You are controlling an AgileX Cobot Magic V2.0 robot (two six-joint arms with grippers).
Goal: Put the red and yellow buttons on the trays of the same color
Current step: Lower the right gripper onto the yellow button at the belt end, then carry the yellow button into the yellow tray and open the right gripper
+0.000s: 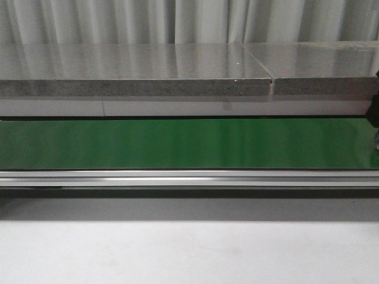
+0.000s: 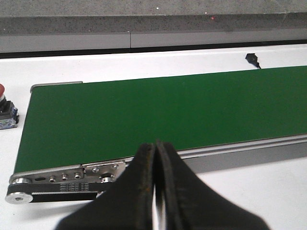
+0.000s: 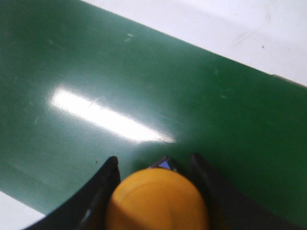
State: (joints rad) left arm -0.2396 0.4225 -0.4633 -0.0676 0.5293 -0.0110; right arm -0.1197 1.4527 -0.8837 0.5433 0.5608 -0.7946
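gripping a yellow button (image 3: 157, 200) by its sides, the right tool (image 3: 156, 191) has its two dark fingers (image 3: 98, 194) set against the rounded yellow cap, one on each side. a small bit of blue shows just behind the cap, between the fingers. the button and the tool sit over the green conveyor belt (image 3: 144, 96), which carries a bright streak of reflected light; whether the button rests on the belt or is lifted off it cannot be told. a strip of the white bench (image 3: 230, 28) lies past the belt's far edge.

the left tool (image 2: 156, 191) is pressed together, its black fingers (image 2: 139, 191) meeting with only a thin slit between them and nothing held. it hangs near one end of the green belt (image 2: 168, 110), close to the metal end bracket and roller (image 2: 57, 184). a red button (image 2: 5, 110) on a dark base stands on the white bench (image 2: 249, 191) just beside the belt's end, mostly cut off by the frame edge. a small black object (image 2: 252, 58) lies on the bench beyond the belt.

from the front view, the green belt (image 1: 189, 144) runs across the whole width with an aluminium rail (image 1: 189, 177) along its near side and a grey slab (image 1: 136, 77) behind it. a dark shape at the right edge of that view is too cropped to identify.
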